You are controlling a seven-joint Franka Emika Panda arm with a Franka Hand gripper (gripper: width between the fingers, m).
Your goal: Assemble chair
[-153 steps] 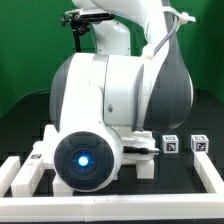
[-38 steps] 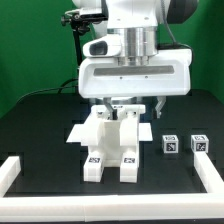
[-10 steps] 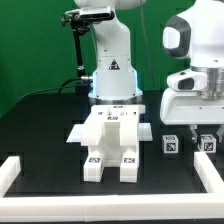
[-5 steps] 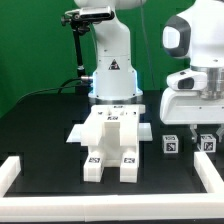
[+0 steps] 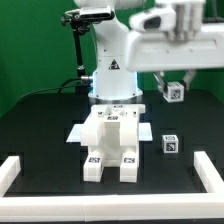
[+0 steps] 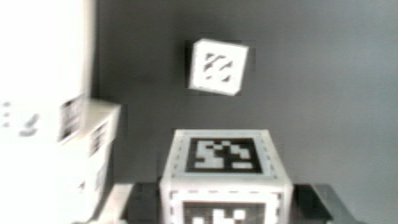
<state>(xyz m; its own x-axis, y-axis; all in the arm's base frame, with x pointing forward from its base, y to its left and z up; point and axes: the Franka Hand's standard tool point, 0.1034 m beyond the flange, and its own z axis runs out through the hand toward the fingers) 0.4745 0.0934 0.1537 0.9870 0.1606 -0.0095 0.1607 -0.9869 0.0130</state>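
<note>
The partly built white chair [image 5: 110, 140] lies on the black table in the middle of the exterior view, tags facing up. My gripper [image 5: 174, 90] is raised above the table at the exterior view's right, shut on a small white tagged cube [image 5: 174, 93]. In the wrist view that cube [image 6: 226, 170] sits between my dark fingers [image 6: 125, 200]. A second small tagged cube [image 5: 171, 144] rests on the table below; it also shows in the wrist view [image 6: 217, 66]. An edge of the chair shows in the wrist view [image 6: 80, 140].
Low white border rails [image 5: 15, 172] run along the table's front and sides [image 5: 209, 170]. The arm's white base [image 5: 110, 70] stands behind the chair. A green backdrop closes the back.
My gripper has risen from the table at the exterior view's right, lifting one of the two small cubes. The other cube stays on the table. The chair has not moved.
</note>
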